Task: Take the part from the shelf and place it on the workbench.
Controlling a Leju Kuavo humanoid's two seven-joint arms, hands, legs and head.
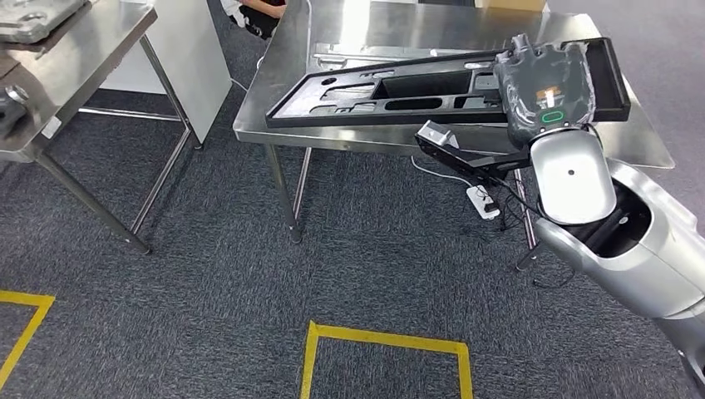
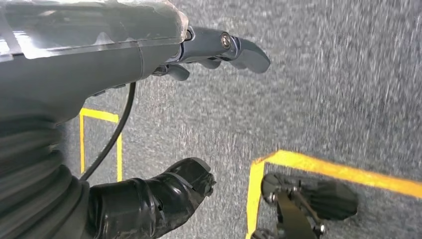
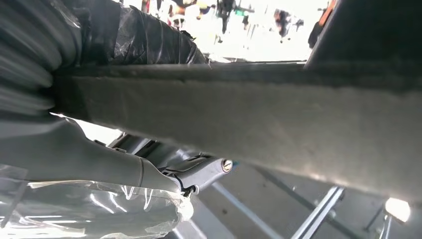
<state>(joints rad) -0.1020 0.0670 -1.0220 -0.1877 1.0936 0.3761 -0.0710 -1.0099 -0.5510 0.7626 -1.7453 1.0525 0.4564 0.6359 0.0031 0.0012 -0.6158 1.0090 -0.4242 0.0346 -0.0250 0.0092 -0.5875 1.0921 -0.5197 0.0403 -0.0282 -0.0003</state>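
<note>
Right hand [image 1: 544, 91] gripping part's [image 1: 399, 93] near edge

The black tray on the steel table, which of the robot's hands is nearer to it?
Right. The right hand grips the black tray at its end over the steel table; the left hand hangs over carpet, away from it.

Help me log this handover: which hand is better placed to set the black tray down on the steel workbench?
Right. The right hand already holds the black tray over the workbench; the left hand hangs over the carpet, holding nothing.
</note>
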